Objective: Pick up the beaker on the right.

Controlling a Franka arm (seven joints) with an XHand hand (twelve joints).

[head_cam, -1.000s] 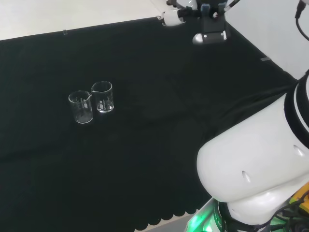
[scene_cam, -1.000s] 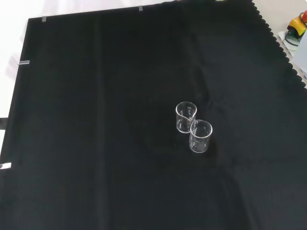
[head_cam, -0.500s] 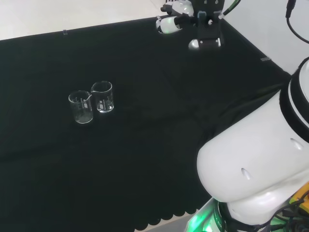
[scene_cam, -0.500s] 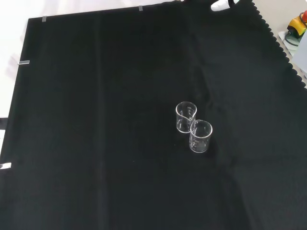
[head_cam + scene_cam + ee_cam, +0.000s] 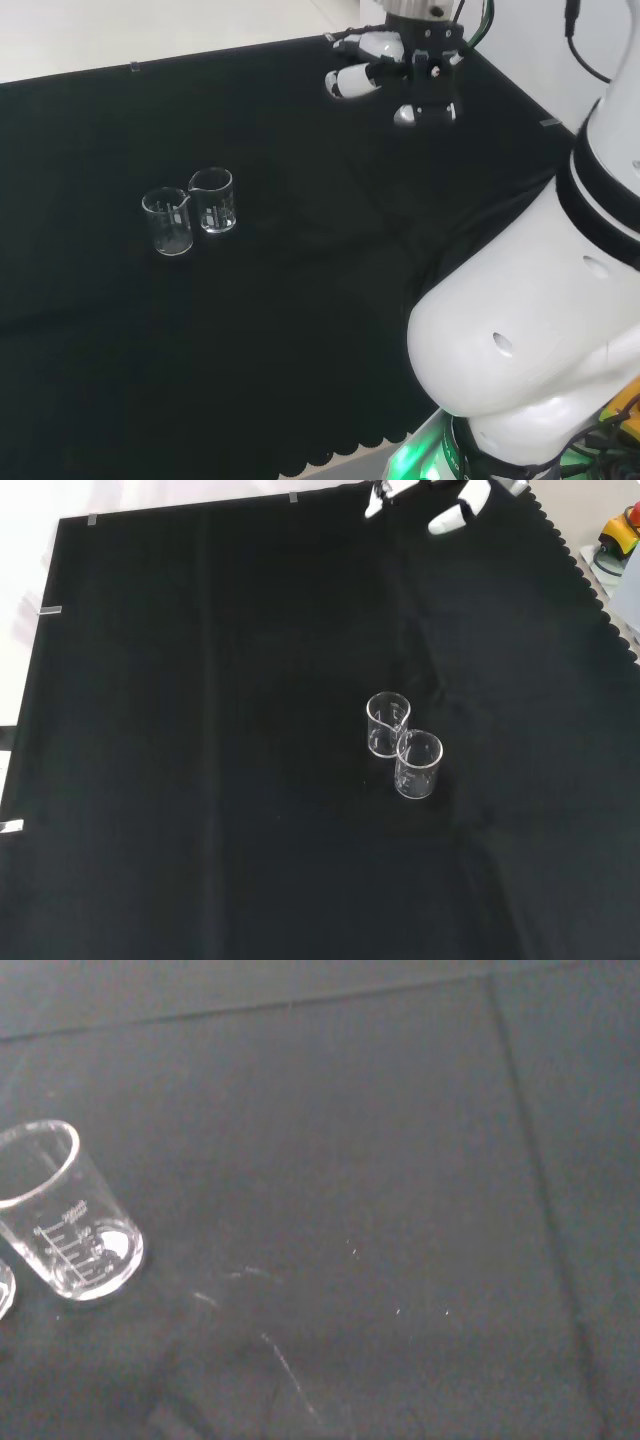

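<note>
Head view showed me the hand (image 5: 415,72) far from the two touching beakers, its fingers (image 5: 348,82) straight and holding nothing, and I worried that grabbing the right beaker (image 5: 214,201) could knock over the left beaker (image 5: 169,221) on the bench (image 5: 300,300).

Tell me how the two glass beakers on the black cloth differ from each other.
In the head view, the right beaker stands farther back than the left beaker. The right beaker shows a pouring spout on the side facing the left one; no spout is plain on the left beaker. The right one is nearer the hand. Both are clear, upright, apparently empty, similar in size and standing close together.
</note>
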